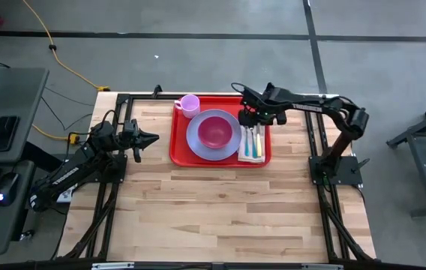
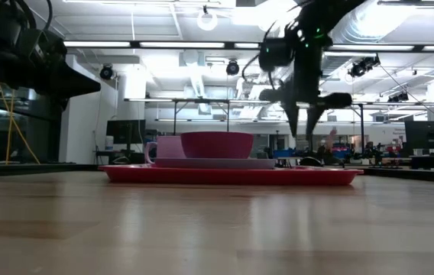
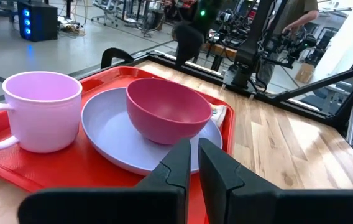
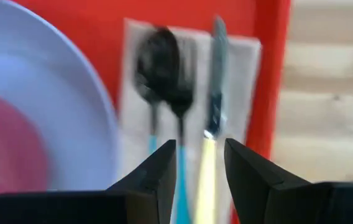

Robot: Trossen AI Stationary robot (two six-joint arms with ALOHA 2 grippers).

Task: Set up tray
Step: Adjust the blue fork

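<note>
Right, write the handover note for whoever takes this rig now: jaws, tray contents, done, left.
Left gripper: waits over bare table left of the tray, jaws nearly closed, nothing held.
Right gripper: above the tray's right side, over the cutlery, jaws apart and empty.
On the tray: lavender plate with magenta bowl on it, pink mug at the far left corner, napkin carrying a spoon, a fork and a knife.
Done: the setting looks complete.
Left: probably just pulling the right arm clear.
</note>
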